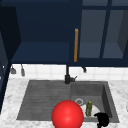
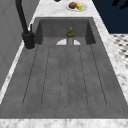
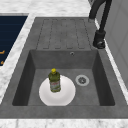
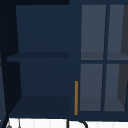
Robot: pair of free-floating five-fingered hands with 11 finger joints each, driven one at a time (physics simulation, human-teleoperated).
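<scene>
A black hand (image 1: 102,119), its grip impossible to tell, is hovering at the sink's (image 3: 30,65) front right corner, near a green bottle (image 3: 54,81) standing on a white plate (image 3: 66,96).

Grey sink (image 1: 50,95) set in a marble table (image 1: 15,75) — ribbed drainboard at left, basin at right. Green bottle (image 1: 89,108) stands upright on a white plate (image 1: 96,111) in the basin, drain (image 1: 79,101) just beside. Big red ball (image 1: 67,114) at the front edge. Right hand (image 1: 102,119) — black, near the plate's right. Black faucet (image 1: 67,76) behind; blue wall cabinet (image 1: 45,37) with an orange handle (image 1: 76,45) above.
</scene>
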